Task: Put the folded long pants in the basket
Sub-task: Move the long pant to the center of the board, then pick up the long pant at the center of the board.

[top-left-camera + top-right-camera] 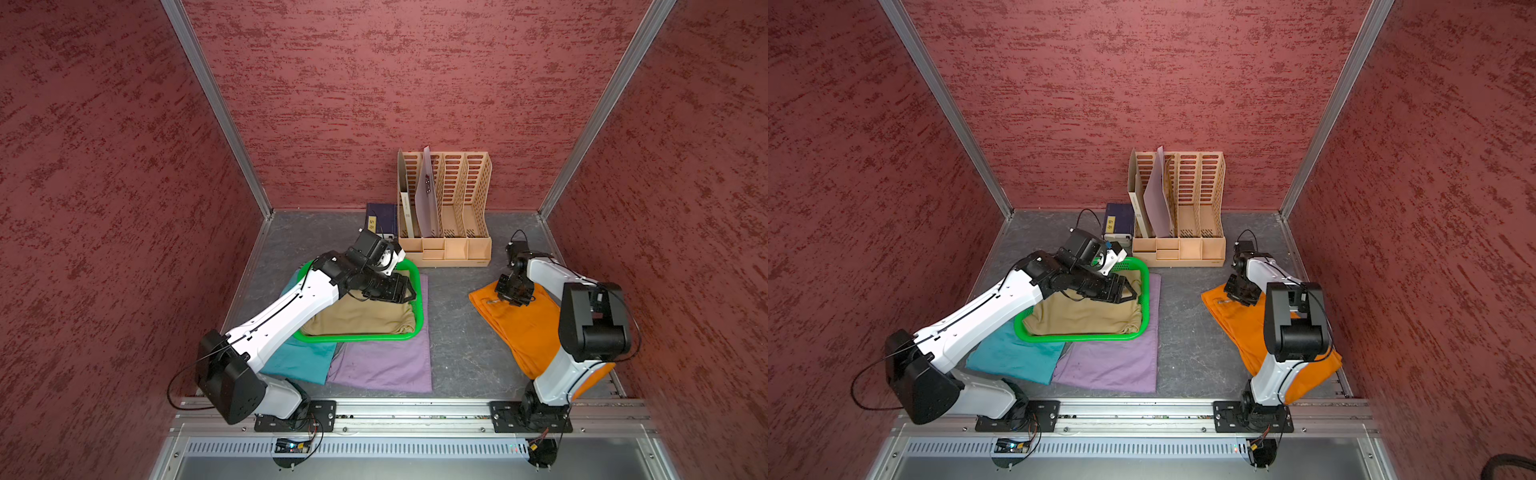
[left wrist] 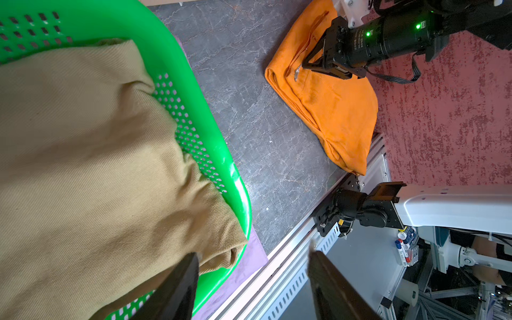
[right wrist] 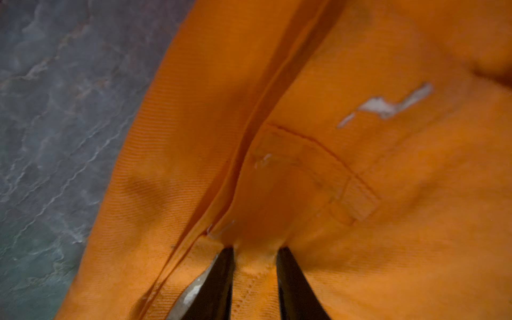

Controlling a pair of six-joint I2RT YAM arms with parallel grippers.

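Although only the tan pants (image 1: pixel 361 318) lie in the basket (image 1: pixel 419 291), under the parted left gripper (image 2: pixel 253 255), the orange pants (image 1: pixel 523 328) lie under the parted right gripper (image 3: pixel 255 249), and teal pants (image 1: pixel 299 359) and lilac pants (image 1: pixel 382 365) are left beneath the basket.

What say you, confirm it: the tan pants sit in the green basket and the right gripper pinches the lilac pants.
Not so: the right gripper is parted over the orange pants, as the right wrist view shows. The tan pants do sit in the green basket.
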